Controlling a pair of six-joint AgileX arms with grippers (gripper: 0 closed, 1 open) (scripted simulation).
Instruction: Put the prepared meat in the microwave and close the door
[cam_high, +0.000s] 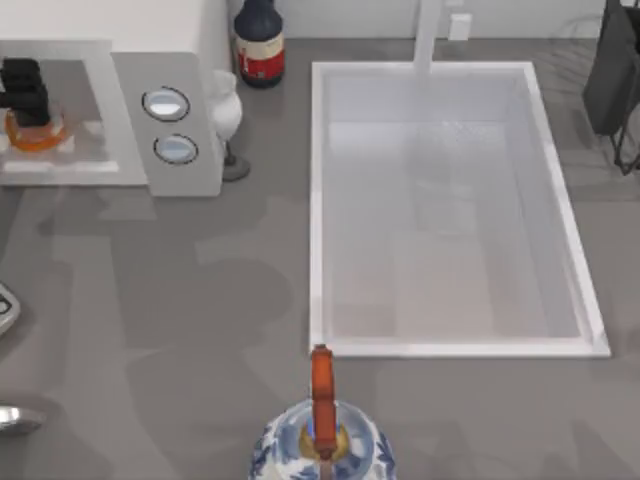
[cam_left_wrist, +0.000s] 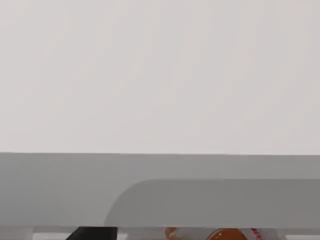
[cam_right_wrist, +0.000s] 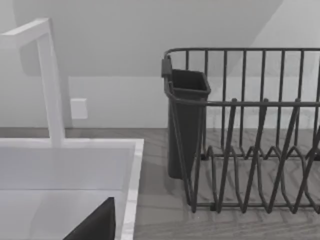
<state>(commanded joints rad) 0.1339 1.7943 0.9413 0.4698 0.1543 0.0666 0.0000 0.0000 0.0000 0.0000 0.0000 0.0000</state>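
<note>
Reaching into the microwave (cam_high: 165, 125) at the counter's far left corner, the left gripper (cam_high: 24, 90) sits over the prepared meat (cam_high: 35, 132) inside the cavity in the top view; whether its fingers grip or have let go I cannot tell. Closing the door seems left to do.

Left wrist view: the pack's orange rim (cam_left_wrist: 227, 234) peeks below a white wall.

Right wrist view: sink (cam_right_wrist: 132, 165) and dish rack (cam_right_wrist: 250, 150); that arm is parked.

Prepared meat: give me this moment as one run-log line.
left pincer at prepared meat inside microwave | grip: cannot tell | right arm parked by dish rack
</note>
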